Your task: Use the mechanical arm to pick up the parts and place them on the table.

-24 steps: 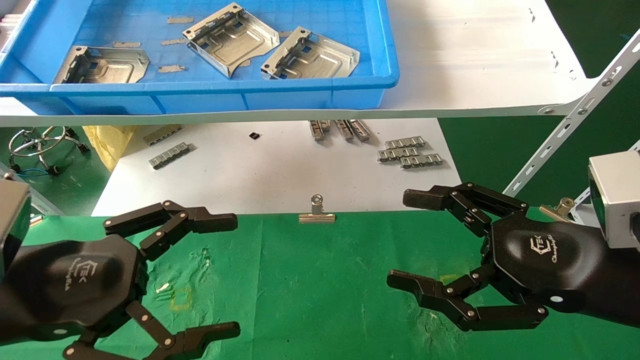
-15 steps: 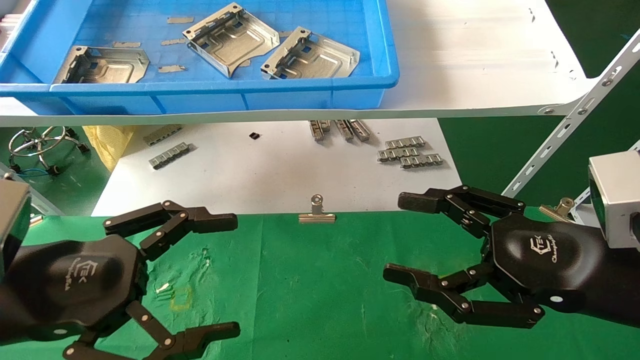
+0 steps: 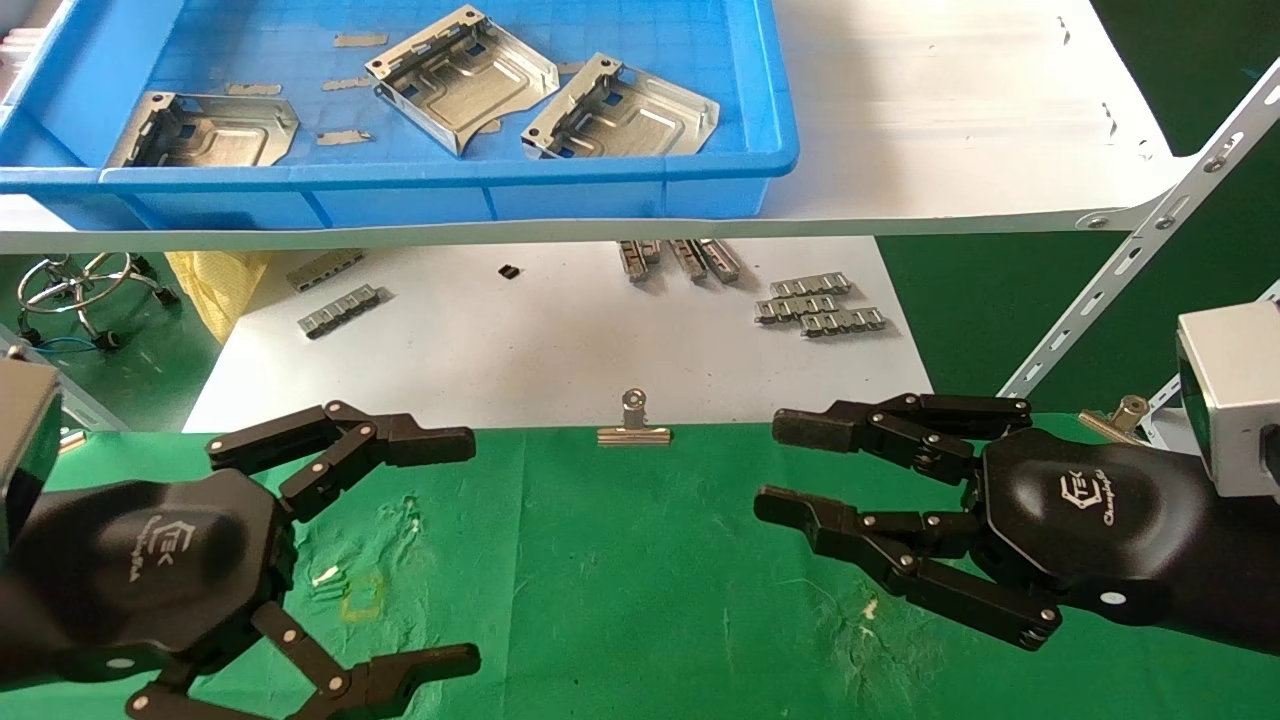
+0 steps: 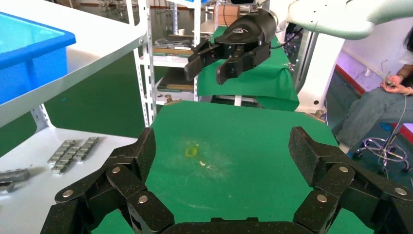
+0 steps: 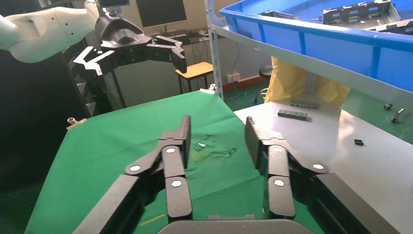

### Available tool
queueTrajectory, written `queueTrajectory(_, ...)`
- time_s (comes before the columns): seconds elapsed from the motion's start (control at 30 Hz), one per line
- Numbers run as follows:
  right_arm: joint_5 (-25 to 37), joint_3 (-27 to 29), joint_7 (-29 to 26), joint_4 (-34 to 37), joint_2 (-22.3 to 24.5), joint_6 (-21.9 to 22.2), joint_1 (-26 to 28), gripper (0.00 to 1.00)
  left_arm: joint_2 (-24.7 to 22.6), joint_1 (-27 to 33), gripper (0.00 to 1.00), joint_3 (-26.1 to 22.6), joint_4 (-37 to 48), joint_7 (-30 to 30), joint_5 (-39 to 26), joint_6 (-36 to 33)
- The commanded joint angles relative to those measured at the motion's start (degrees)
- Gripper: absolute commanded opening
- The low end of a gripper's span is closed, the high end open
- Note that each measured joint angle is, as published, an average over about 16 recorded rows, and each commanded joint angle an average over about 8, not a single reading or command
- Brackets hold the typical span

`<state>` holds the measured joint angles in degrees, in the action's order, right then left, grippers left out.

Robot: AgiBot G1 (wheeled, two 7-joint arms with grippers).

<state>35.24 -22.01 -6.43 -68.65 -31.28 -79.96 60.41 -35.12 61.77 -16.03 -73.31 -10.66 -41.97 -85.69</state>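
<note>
We list three parts (image 3: 462, 75) lying flat in the blue tray (image 3: 640, 185) on the white shelf (image 3: 950, 110), well apart from both arms. Our right gripper (image 3: 785, 468) hangs above the green surface (image 3: 620, 560) near its far edge, jaws partly apart with a narrow gap, holding nothing. Our left gripper (image 3: 455, 550) hangs above the same surface on the other side, jaws spread wide, empty. Small grey ridged strips (image 3: 820, 302) lie on the white board (image 3: 560, 340) beyond, and a metal clip (image 3: 633, 425) grips the cloth's far edge.

Place: factory workshop or robot test bay
Signs: slotted steel shelving (image 4: 146, 53); blue parts bin (image 3: 420, 190); stamped metal plates (image 3: 462, 75); green-clothed desk (image 3: 640, 560); monitor (image 5: 160, 12)
</note>
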Motion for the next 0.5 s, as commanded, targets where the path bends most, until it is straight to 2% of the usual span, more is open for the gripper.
queueTrajectory(0.03, 0.0, 0.0, 0.0, 0.0, 0.0, 0.0, 0.0, 0.00, 0.0, 0.0, 1.00, 0.0, 0.0, 0.0, 0.0, 0.0)
queueTrajectory(0.33, 0.0, 0.0, 0.0, 0.0, 0.0, 0.0, 0.0, 0.00, 0.1, 0.9, 1.00, 0.2, -0.5, 0.4, -0.9, 0.7)
queueTrajectory(0.5, 0.0, 0.0, 0.0, 0.0, 0.0, 0.0, 0.0, 0.00, -0.8, 7.2, 1.00, 0.1, -0.8, -0.7, -4.3, 3.9)
